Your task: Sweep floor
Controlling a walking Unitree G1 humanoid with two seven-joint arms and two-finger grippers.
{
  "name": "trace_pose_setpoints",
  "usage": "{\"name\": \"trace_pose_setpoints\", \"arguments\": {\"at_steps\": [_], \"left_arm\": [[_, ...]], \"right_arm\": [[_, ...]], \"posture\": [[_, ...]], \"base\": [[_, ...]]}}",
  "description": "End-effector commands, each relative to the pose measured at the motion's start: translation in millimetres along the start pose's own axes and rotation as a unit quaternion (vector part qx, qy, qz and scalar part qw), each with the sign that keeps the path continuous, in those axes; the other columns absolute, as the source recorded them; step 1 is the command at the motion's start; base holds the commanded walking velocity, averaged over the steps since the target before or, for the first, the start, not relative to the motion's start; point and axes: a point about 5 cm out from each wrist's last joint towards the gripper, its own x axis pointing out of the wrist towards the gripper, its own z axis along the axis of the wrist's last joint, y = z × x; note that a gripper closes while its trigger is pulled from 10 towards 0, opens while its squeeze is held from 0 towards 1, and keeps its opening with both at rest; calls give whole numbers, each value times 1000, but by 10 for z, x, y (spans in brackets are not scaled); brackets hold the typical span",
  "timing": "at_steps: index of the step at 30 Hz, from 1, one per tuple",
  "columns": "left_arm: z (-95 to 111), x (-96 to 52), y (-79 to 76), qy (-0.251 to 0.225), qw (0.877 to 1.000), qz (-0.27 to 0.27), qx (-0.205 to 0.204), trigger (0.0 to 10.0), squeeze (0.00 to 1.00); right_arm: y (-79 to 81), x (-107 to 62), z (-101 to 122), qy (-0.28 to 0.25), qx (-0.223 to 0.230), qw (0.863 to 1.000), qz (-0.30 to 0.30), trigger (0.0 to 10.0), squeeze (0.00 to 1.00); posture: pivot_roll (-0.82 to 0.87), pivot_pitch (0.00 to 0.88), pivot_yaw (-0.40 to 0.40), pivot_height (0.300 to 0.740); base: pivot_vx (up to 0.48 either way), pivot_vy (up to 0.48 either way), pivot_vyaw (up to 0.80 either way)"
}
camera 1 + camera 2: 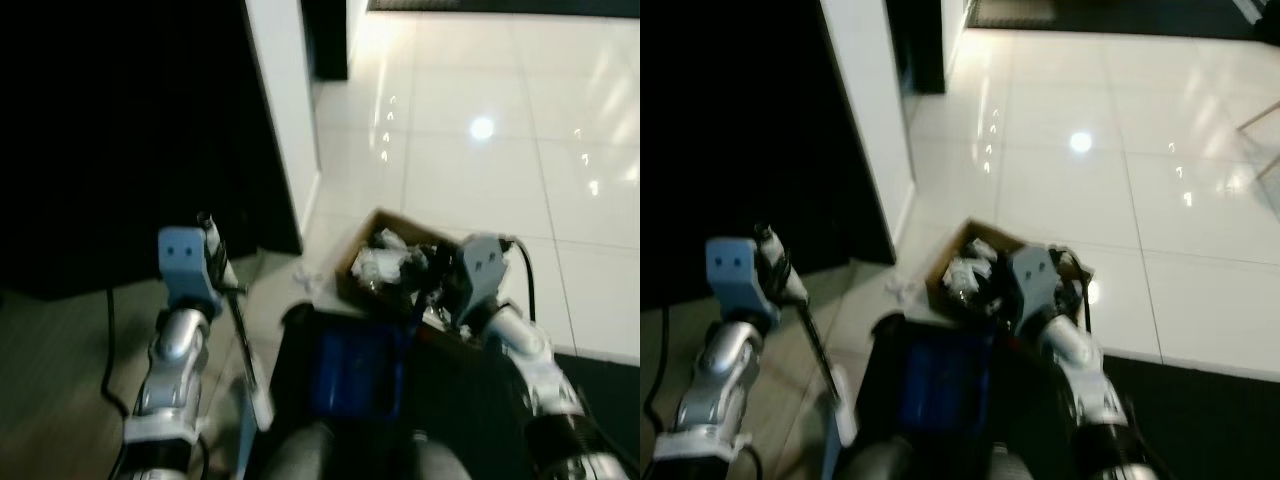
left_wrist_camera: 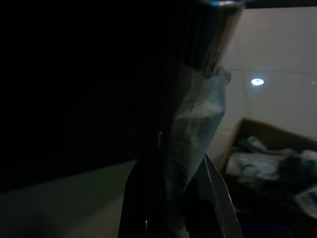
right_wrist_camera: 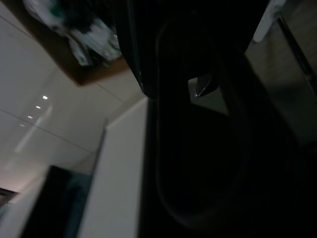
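Closest to the robot's body sat a dark blue and black dustpan (image 1: 355,375), tilted up low between its two silver arms. The left gripper (image 1: 212,245) was clenched around the thin dark broom handle (image 1: 238,330), which slanted down toward the beige floor (image 1: 60,370); in the left wrist view a pale wrapped section of that handle (image 2: 195,134) ran up between the black fingers (image 2: 143,198). The right gripper (image 1: 440,290) held the dustpan by its black looped handle. Just beyond lay an open brown cardboard box (image 1: 375,250) stuffed with crumpled white and dark rubbish. Farther off stretched glossy white floor tiles (image 1: 480,130) and a white wall corner (image 1: 285,110).
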Motion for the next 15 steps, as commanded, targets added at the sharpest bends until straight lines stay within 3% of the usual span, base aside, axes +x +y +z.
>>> {"name": "trace_pose_setpoints", "arguments": {"at_steps": [1,15], "left_arm": [[18,5,1,-6,1000,0,3,10000,0],[61,59,-42,-27,1000,-5,-10,10000,0]], "right_arm": [[1,-6,5,-3,2,1000,1,10000,0],[-15,-11,-1,-1,-1,1000,-5,10000,0]], "posture": [[15,89,32,740],[10,87,36,740]], "base": [[0,0,775],[0,0,747]]}}
